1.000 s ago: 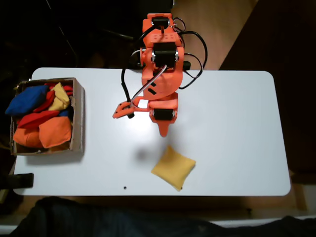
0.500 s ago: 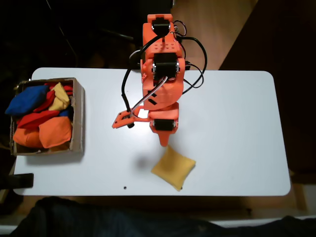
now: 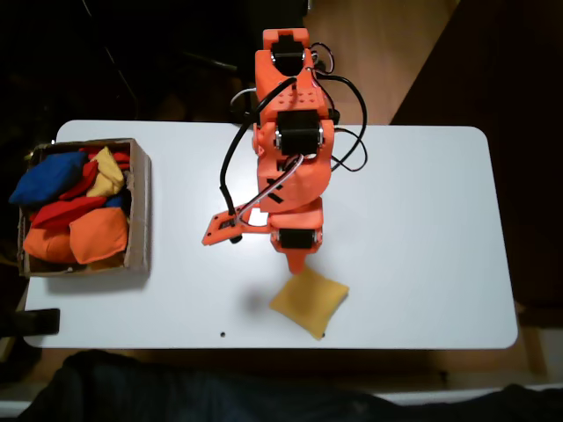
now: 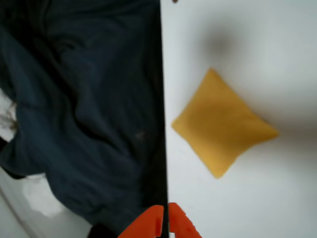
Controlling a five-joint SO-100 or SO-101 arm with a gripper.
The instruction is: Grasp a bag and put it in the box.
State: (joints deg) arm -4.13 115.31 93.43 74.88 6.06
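A plain yellow bag (image 3: 308, 301) lies flat on the white table near its front edge, right of centre in the fixed view. In the wrist view the bag (image 4: 223, 124) sits ahead of my gripper and to the right. My orange gripper (image 3: 297, 262) hangs just behind the bag's back corner, pointing at it. Its two fingertips press together at the bottom of the wrist view, so my gripper (image 4: 166, 220) is shut and holds nothing. The brown cardboard box (image 3: 139, 207) stands at the table's left end, filled with blue, red, orange and yellow bags.
The table's front edge (image 4: 163, 99) runs close beside the bag, with dark cloth (image 4: 84, 124) beyond it. A small black object (image 3: 35, 321) sits at the front left corner. White table (image 3: 422, 220) stretches bare to the right of the arm.
The arm has reached forward, bringing the gripper tip from mid-table to just behind the yellow bag. The bag and the box have not moved.
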